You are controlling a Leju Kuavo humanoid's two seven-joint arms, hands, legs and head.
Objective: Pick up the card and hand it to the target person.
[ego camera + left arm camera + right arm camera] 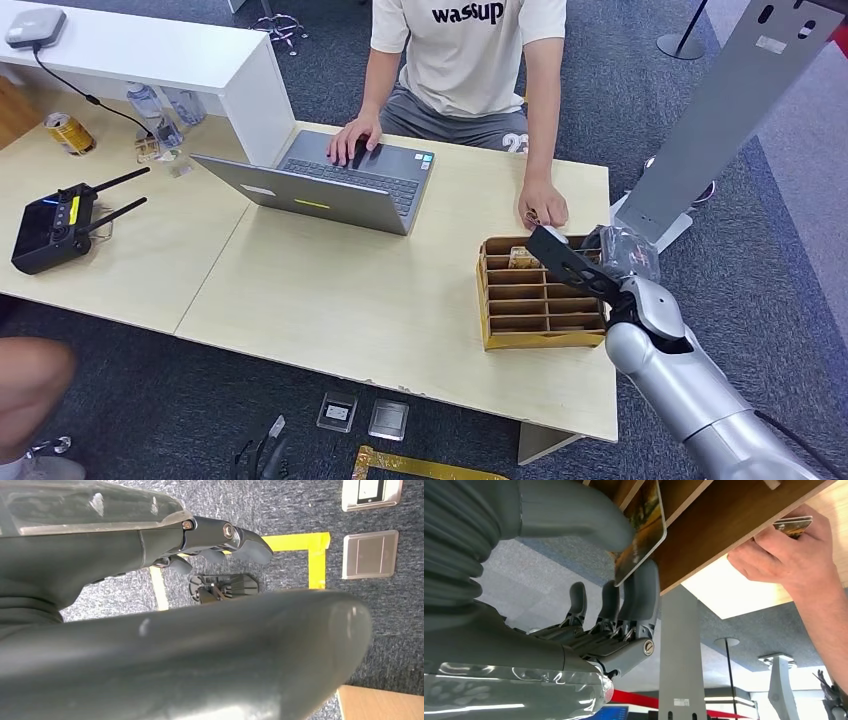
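Right hand (589,580) is at the divided wooden box (540,295) on the bench (350,290), near the far corner slot. In the right wrist view the card (640,530) sits pinched between the thumb and one dark finger, the other fingers loosely curled beside it; part of the card is between the box's partitions, so it looks not yet lifted free.

Left hand (220,542) hangs over the carpet with curled fingers and nothing in them.

The person's hand (543,207) rests on the bench just beyond the box and already holds another card (793,526).

Judgement for this step:
- Draw the card out along the slot's own line; tilting would likely jam it on a partition.
- Keep the pinch firm, since a glossy card may slip.
- Once out, carry it over the box edge toward the waiting hand.
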